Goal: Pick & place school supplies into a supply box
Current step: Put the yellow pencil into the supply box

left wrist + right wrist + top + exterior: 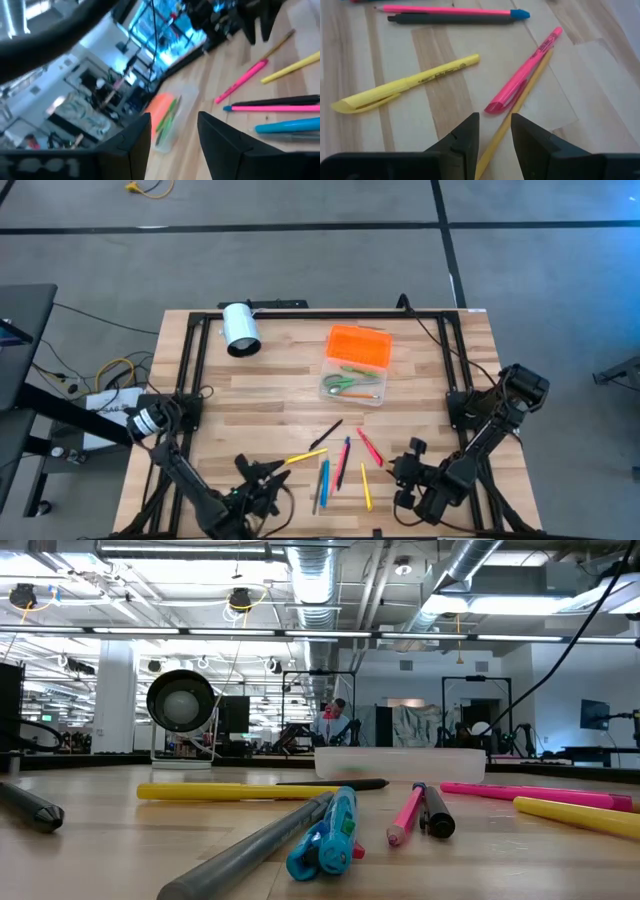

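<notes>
The supply box lies past the table's middle, its orange lid folded back and green-handled scissors in the clear body. Several pens and pencils lie loose on the near half of the table. My left gripper hovers open at their left, pointing toward the box. My right gripper is open at their right, low over a thin yellow pencil that runs into the gap between its fingers, beside a pink highlighter and a yellow highlighter.
A white cylinder lies on its side near the far left corner. A black frame runs along the table's left, far and right edges. Bare wood shows between the pens and the box. Cables hang off the left side.
</notes>
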